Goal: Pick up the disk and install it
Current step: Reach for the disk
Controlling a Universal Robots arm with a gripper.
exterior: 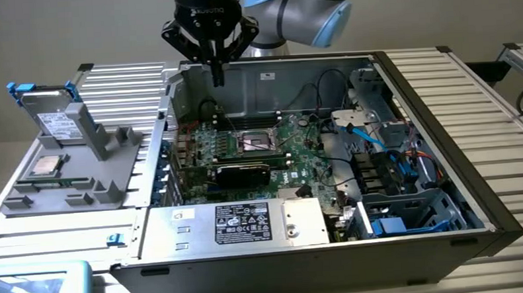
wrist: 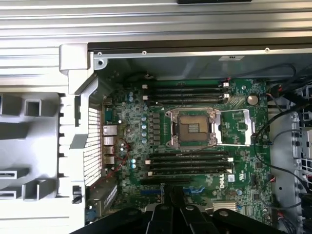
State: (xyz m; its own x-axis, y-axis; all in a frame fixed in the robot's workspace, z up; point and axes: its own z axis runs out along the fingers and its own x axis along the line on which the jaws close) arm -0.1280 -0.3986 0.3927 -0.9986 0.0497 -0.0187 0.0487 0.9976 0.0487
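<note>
— Hand [exterior: 216, 77]: how is it found?
— It is seen shut, with the fingers pressed together and nothing held between them. It is hung above the open computer case [exterior: 277, 86], close to the case's far wall and over the motherboard [exterior: 275, 156].
— And where is the disk kept?
— The disk [exterior: 56, 119] is stood on edge in a grey holder [exterior: 86, 184]. The holder is set on the bench [exterior: 471, 91] beside the case, toward the bench's far corner at the exterior view's left. The disk's white label is turned to the camera, and blue rails are seen at its top. It is well apart from the hand and is not touched.
— What else is carried by the holder?
— A small square silver chip [exterior: 46, 166] is laid flat on it, just in front of the disk.
— What is shown from the wrist?
— The motherboard is looked down upon, with the open processor socket [wrist: 192, 129] flanked by memory slots [wrist: 187, 92].
— And toward the bench's near edge?
— A grey box with a black label [exterior: 247, 223] is seated inside the case, and a drive cage [exterior: 414, 212] is seen beside it at the exterior view's right.
</note>
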